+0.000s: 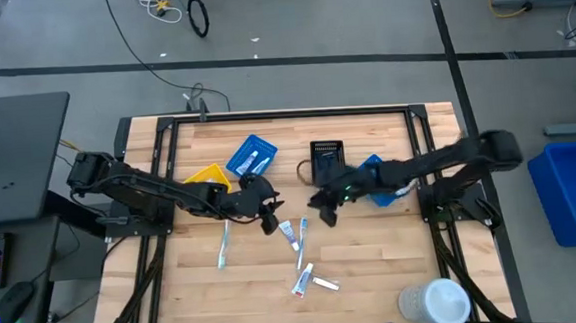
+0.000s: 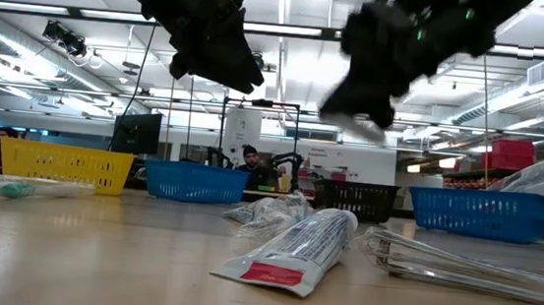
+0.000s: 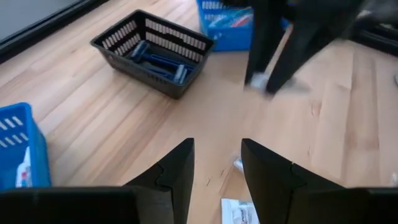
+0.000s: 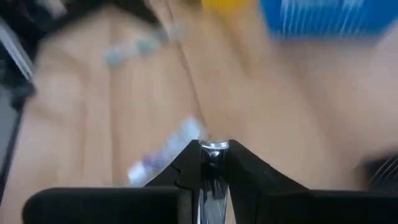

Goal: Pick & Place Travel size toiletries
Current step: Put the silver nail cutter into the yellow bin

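Both arms are over the middle of the wooden table right now. The left gripper hangs just off centre toward 9 o'clock, fingers spread a moderate way apart with nothing between them. The right gripper is just past centre toward 3 o'clock, and its fingers are pinched together on a thin silvery item; too blurry to say what it actually is.

Loose toiletries sit right below and between the two: a toothpaste tube just beside the left gripper toward 5 o'clock, another tube further out toward 6 o'clock with a small white piece touching or nearly touching it, and a wrapped toothbrush off toward 8 o'clock. In the low view a white tube with a red label lies in the foreground, with crinkly clear wrappers beside it.

Bins crowd the far side: a yellow bin and a blue bin at about 11 o'clock, the blue one holding a couple of tubes; a black bin at about 12 to 1 o'clock with blue items in it; and a second blue bin mostly hidden under the right arm. A round white lidded container sits at the 5 o'clock corner. A person shows far back in the room.
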Motion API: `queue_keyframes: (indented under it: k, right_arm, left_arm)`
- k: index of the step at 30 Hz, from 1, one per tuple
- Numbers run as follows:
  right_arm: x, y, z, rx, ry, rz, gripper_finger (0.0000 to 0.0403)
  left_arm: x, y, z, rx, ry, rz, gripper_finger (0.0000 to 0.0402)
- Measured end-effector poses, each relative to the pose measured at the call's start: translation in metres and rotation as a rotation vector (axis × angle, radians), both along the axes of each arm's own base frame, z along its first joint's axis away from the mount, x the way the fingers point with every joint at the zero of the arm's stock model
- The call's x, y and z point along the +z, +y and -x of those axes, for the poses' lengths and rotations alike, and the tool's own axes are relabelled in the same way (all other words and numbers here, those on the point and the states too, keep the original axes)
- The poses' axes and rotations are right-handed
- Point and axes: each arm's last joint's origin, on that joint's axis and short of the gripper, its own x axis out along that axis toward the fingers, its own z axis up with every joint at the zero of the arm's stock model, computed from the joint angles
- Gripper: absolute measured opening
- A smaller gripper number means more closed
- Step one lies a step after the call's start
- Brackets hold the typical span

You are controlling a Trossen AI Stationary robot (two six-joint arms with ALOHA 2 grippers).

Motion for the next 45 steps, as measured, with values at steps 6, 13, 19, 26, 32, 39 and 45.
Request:
queue_keyframes:
  k: [6,13,19,26,32,39,45]
  right_arm:
    - [0.069,-0.006,0.022,0.079,-0.337,0.224,0.0067]
    - [0.085,-0.003,0.028,0.195,-0.459,0.265,0.0069]
    - [0.080,-0.003,0.027,0.203,-0.421,0.269,0.0068]
    - [0.080,-0.003,0.025,0.204,-0.429,0.269,0.0069]
    - [0.079,-0.003,0.024,0.197,-0.428,0.252,0.0069]
    - [0.078,-0.002,0.020,0.205,-0.450,0.248,0.0069]
    - [0.069,0.000,0.007,0.219,-0.488,0.243,0.0069]
  left_arm:
    - [0.004,0.000,-0.003,-0.004,-0.041,-0.033,0.0139]
    - [0.031,-0.003,-0.015,-0.135,-0.290,-0.145,0.0140]
    - [0.036,-0.001,-0.018,-0.204,-0.345,-0.116,0.0162]
    - [0.007,-0.004,-0.041,-0.190,-0.356,-0.150,0.0209]
    - [0.007,-0.004,-0.052,-0.186,-0.425,-0.251,0.0232]
    - [0.011,0.002,-0.056,-0.241,-0.516,-0.217,0.0238]
    - [0.006,0.004,-0.058,-0.264,-0.506,-0.203,0.0236]
